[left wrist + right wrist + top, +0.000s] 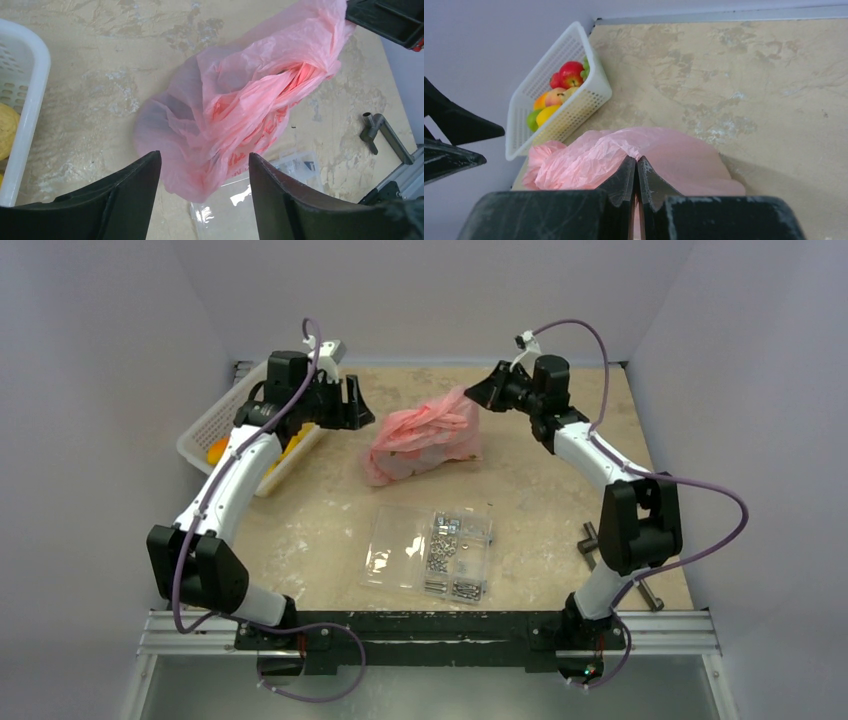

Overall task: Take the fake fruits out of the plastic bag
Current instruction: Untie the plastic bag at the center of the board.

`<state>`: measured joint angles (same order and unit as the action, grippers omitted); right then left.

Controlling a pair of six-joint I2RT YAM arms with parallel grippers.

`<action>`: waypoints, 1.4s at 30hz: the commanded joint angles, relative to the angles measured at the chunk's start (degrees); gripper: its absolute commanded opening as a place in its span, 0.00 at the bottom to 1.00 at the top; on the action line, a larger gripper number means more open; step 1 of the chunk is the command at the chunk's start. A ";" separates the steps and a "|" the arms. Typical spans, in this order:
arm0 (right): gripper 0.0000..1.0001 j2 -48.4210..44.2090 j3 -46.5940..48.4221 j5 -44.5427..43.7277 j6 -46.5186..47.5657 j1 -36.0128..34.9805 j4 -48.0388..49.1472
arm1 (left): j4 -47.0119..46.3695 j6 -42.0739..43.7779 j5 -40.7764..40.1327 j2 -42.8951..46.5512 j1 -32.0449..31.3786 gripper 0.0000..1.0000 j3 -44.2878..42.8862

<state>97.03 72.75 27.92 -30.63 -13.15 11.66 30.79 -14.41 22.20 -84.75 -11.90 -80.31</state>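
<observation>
The pink plastic bag [425, 435] lies crumpled in the middle back of the table; it also shows in the left wrist view [235, 105] and the right wrist view [624, 152]. My right gripper [478, 393] is shut on the bag's upper right edge, with pink film pinched between the fingers, seen in the right wrist view [637, 161]. My left gripper [356, 405] is open and empty, hovering just left of the bag; in the left wrist view [205, 160] the bag lies beyond its jaws. No fruit shows inside the bag; the grey-green melon is hidden.
A white basket [205, 430] at the back left holds red, yellow, orange and green toy fruits [556, 92]. A clear case of metal screws [435, 550] lies in front of the bag. A dark metal tool [590, 540] lies at the right edge.
</observation>
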 commanded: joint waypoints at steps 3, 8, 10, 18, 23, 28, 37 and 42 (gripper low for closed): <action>0.00 -0.33 -1.74 8.18 3.93 -0.59 3.10 | -2.50 4.15 3.04 1.97 -0.27 0.73 -0.15; 0.00 -2.50 -3.58 7.70 4.90 -1.08 3.17 | -0.22 7.20 4.64 -0.94 -2.58 0.74 -2.06; 0.00 -3.29 -5.13 7.70 4.68 -1.09 3.45 | 0.78 9.08 4.24 -1.50 -4.92 0.75 -2.33; 0.00 -4.85 -6.71 6.70 5.49 -1.96 2.93 | 4.49 8.93 -8.26 -8.71 -9.19 0.61 -5.33; 0.00 -6.07 -5.03 -1.72 6.52 -2.51 -3.75 | 5.24 9.02 -7.58 -9.47 -9.28 0.26 -6.14; 0.25 -8.86 -3.52 -17.42 7.33 -6.09 -12.69 | 4.23 8.19 -5.83 -7.35 -9.26 0.01 -5.41; 0.60 -22.25 -13.81 -24.84 -5.25 -11.98 -8.04 | 2.51 6.26 -2.38 -5.37 -9.19 0.00 -4.31; 0.59 -22.45 -15.04 -22.99 -14.60 -17.13 -4.03 | 2.77 6.24 -1.79 -5.48 -8.97 0.00 -4.59</action>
<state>73.65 57.98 5.50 -35.86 -26.65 2.83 35.24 -7.16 18.22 -91.92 -21.28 -84.03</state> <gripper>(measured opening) 0.597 0.012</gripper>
